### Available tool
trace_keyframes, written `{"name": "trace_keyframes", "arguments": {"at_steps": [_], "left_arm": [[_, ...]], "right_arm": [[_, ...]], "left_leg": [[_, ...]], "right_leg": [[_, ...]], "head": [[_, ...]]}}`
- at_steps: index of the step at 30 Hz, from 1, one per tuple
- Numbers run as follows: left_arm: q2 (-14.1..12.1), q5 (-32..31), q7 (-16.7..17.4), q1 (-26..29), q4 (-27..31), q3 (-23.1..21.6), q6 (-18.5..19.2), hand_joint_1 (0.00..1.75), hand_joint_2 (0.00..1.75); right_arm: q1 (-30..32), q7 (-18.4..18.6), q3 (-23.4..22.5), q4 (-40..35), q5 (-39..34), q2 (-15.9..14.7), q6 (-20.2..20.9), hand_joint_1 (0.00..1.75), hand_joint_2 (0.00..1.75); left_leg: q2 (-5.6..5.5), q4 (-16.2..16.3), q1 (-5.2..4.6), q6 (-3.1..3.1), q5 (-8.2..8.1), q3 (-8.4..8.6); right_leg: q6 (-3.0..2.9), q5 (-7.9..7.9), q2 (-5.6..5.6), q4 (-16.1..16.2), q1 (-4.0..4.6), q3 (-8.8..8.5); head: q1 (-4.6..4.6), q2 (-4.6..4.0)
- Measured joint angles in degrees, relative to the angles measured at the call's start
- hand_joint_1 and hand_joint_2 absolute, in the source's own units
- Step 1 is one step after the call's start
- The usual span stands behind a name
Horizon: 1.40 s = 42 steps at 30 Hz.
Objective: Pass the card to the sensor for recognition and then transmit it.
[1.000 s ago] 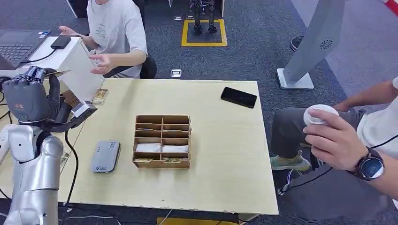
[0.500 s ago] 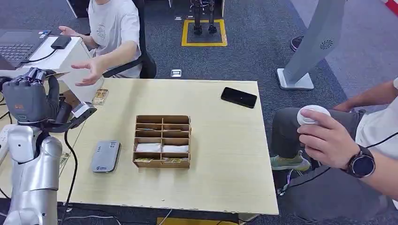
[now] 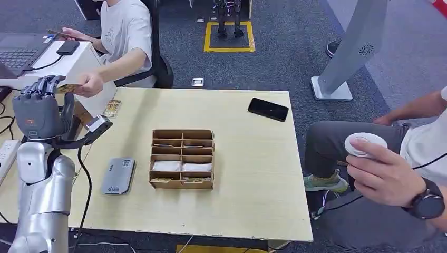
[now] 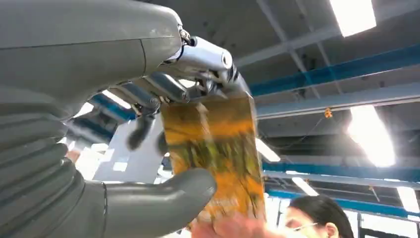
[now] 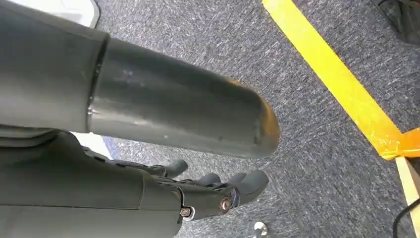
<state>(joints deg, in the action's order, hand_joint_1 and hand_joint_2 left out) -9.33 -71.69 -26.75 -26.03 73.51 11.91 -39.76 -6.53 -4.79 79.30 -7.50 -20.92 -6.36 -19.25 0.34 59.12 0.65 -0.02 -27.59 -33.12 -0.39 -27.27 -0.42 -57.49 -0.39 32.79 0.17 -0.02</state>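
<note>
My left hand is raised at the table's left edge and holds a yellow-orange card between thumb and fingers. In the left wrist view the card stands between my thumb and the upper fingers, and a person's fingertips touch its far edge. The seated person's hand reaches over to the card. The grey card sensor lies flat on the table, below and right of my hand. My right hand hangs over the carpet, fingers loosely bent, holding nothing.
A wooden compartment box sits mid-table with cards in its near cells. More cards lie at the far left edge and a black phone at the far right. A second person on the right holds a white round device.
The seated person's hand has swung left and reached the card in my left hand. My left hand has shifted slightly right and its fingers have spread a little.
</note>
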Motion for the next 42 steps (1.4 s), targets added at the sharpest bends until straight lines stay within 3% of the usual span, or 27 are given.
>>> {"name": "trace_keyframes", "arguments": {"at_steps": [7,16,19,22,25,29,33,36,42], "left_arm": [[0.4,-2.0,1.1,0.0,-0.4,0.0,0.0,0.0,1.75],[0.3,5.3,1.6,-0.1,-1.4,0.5,0.1,0.0,1.75],[-1.3,13.9,3.9,1.1,-1.4,-1.4,4.0,0.0,1.75],[-2.9,20.9,4.1,5.2,2.5,-5.9,12.6,0.0,1.75],[-3.7,18.7,4.9,10.6,10.3,-14.6,20.1,0.0,1.75],[-4.8,11.7,8.5,14.1,17.8,-28.7,21.8,0.0,1.75],[-5.6,12.3,10.1,14.4,20.9,-38.7,24.9,0.0,1.75],[-7.0,12.2,10.7,14.3,21.3,-43.3,25.9,0.0,1.75],[-8.3,11.0,11.1,14.3,21.3,-46.8,25.5,0.0,1.75]], "right_arm": [[0.1,0.0,0.7,0.0,-0.6,0.0,-0.1,0.0,0.0],[0.4,0.1,1.0,0.0,-1.5,0.0,-0.6,0.0,0.0],[0.9,0.1,1.0,0.0,-3.0,0.0,-1.1,0.0,0.0],[1.7,0.5,1.0,0.0,-4.2,0.0,-0.9,0.0,0.0],[2.1,1.0,0.9,0.1,-5.1,-0.1,-0.4,0.0,0.0],[2.3,-0.1,0.7,0.2,-6.0,-0.2,-1.0,0.0,0.0],[2.2,-0.7,0.4,0.2,-6.1,-0.2,-1.2,0.0,0.0],[2.2,-0.5,0.4,0.2,-6.1,-0.2,-0.9,0.0,0.0],[2.2,-0.1,0.4,0.3,-6.1,-0.3,-0.8,0.0,0.0]], "left_leg": [[0.0,0.0,0.0,0.0,0.0,0.0],[0.0,0.0,0.01,0.0,0.0,-0.01],[0.06,0.0,0.0,0.01,-0.01,0.02],[0.03,0.0,0.0,0.02,-0.02,-0.01],[0.03,0.0,-0.01,0.06,-0.05,-0.08],[0.04,0.0,-0.09,0.12,-0.08,-0.12],[0.04,0.0,-0.09,0.12,-0.08,-0.11],[0.04,0.0,-0.05,0.11,-0.08,-0.09],[0.04,0.0,-0.01,0.1,-0.07,-0.09]], "right_leg": [[0.0,0.0,0.0,0.0,0.0,0.0],[0.0,0.0,0.0,0.0,0.01,0.0],[0.0,0.0,0.08,0.0,0.0,0.02],[0.02,-0.03,0.02,0.0,0.0,0.05],[0.04,-0.04,0.01,0.0,-0.01,0.07],[0.12,0.01,0.03,0.1,-0.09,0.07],[0.13,0.02,0.03,0.1,-0.1,0.07],[0.12,0.02,0.04,0.1,-0.11,0.08],[0.11,0.02,0.04,0.1,-0.06,0.09]], "head": [[-0.02,0.0],[0.0,0.0],[-0.02,0.0],[-0.02,0.0],[0.0,0.0],[-0.02,0.0],[0.0,0.0],[-0.02,0.0],[-0.02,0.0]]}}
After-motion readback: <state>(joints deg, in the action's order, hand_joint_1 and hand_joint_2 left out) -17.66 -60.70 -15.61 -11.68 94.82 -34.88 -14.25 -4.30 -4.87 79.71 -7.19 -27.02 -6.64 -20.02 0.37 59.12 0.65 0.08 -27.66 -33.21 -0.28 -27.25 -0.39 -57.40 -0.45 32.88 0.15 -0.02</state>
